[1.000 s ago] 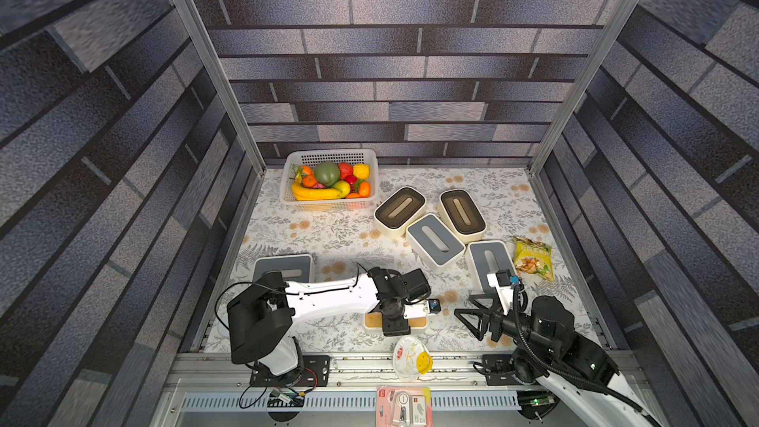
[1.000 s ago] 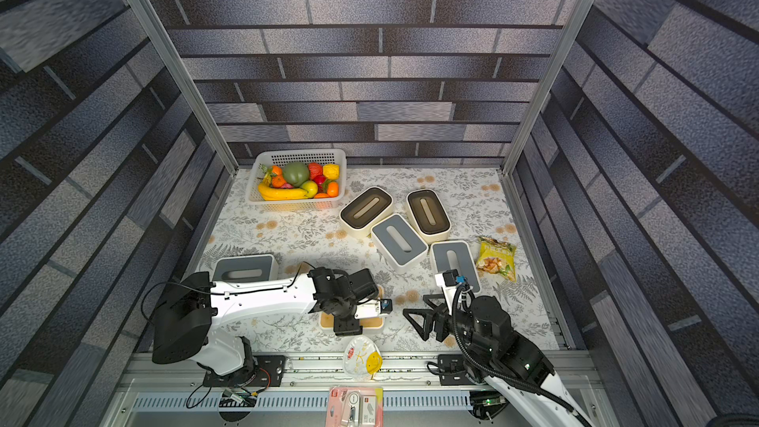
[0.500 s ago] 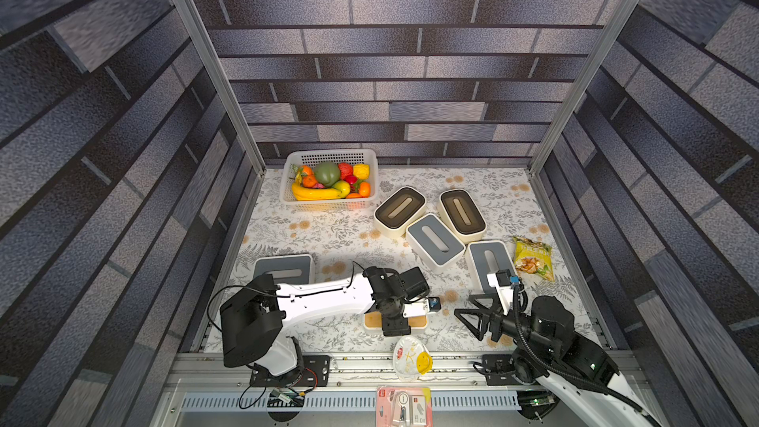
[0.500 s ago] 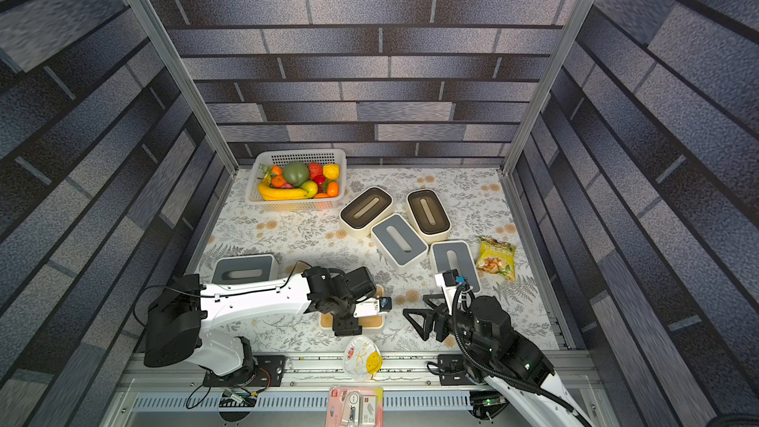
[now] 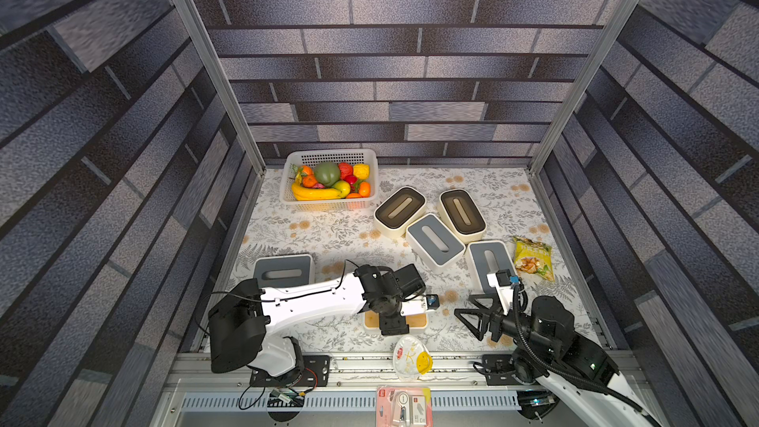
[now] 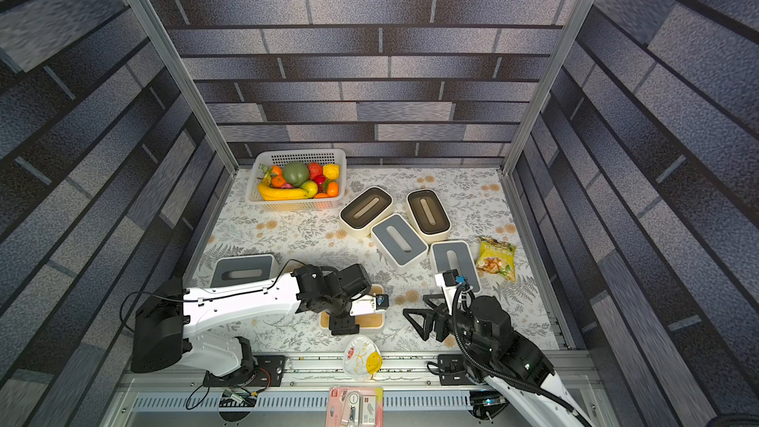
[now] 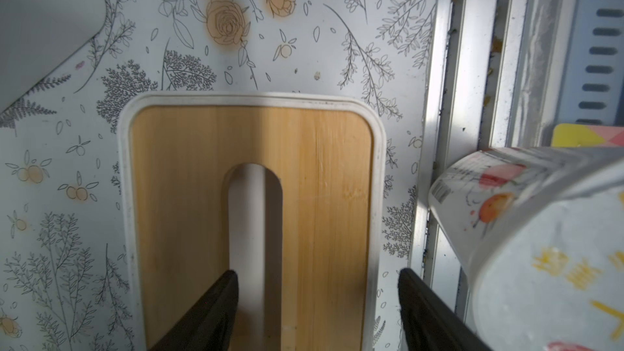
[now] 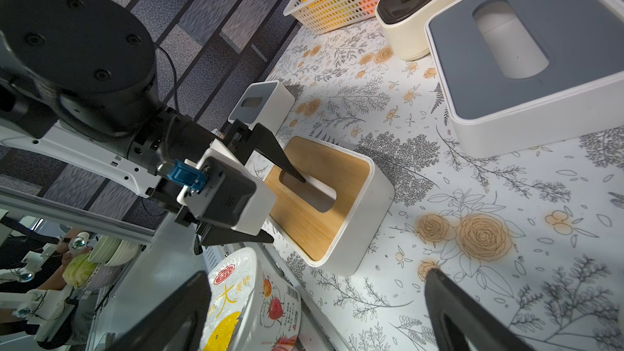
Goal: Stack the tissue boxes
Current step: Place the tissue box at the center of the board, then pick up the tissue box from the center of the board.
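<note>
None of the six tissue boxes (image 6: 398, 240) sits on another, so the task is at its first pick. The wood-lidded box (image 5: 417, 321) lies flat at 6 o'clock on the counter (image 5: 328, 240), close to the near rail (image 5: 349, 359), and the left hand (image 8: 287, 211) is over it. In the right wrist view one finger (image 8: 280, 160) dips into the lid's slot while its mate hangs outside the long wall on the rail side. The left wrist view shows both standing a little clear of the strip between them, so the hand is partly open and grips nothing. The next move, I judge, is a squeeze on that strip, then a level lift toward a base box; the grey-lidded box (image 5: 283, 273) just beyond is nearer than the lone one at 8 o'clock. The printed tub (image 7: 523, 231) beside the outer finger could get nudged. The right hand (image 8: 315, 276) hangs at 5 o'clock, fully spread and empty. Both top views hide most of that lid under the arm, yet only they show the other four boxes (image 5: 435, 240) crowded from 1 to 3 o'clock.
</note>
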`<state>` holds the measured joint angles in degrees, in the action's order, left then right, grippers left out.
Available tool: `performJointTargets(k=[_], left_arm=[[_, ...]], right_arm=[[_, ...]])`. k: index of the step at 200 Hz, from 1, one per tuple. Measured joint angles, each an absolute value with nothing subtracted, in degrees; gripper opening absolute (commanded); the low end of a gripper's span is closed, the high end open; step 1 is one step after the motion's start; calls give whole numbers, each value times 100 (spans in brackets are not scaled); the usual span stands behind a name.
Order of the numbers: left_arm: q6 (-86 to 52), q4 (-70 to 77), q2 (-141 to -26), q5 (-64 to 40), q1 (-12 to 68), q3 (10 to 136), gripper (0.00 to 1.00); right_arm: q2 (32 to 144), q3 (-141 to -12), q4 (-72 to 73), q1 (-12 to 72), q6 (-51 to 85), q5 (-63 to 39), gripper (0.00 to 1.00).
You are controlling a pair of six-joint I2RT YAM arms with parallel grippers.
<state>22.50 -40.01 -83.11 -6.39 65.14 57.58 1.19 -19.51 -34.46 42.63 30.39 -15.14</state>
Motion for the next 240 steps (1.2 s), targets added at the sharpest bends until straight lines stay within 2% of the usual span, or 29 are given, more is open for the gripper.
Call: performJointTargets(k=[110,150,188,240], left_arm=[[2250,-4091,-7301,-729,6224,5717,80],[2222,-4053,-6652,-836,5887,5662,89],[2110,-3726,-5857,-1186,5487,5411,98],[2049,-3555,-5627,-1658,5282,5365,100]], right_arm=[[119,-1951,-3450,4263,3044,-1481,100],[183,-1953,-3454,4263,3159,-1216,100],[731,-2097,-3474,4263,3420,-867,100],[1223,-2917,-3540,4263,3437,-397,100]])
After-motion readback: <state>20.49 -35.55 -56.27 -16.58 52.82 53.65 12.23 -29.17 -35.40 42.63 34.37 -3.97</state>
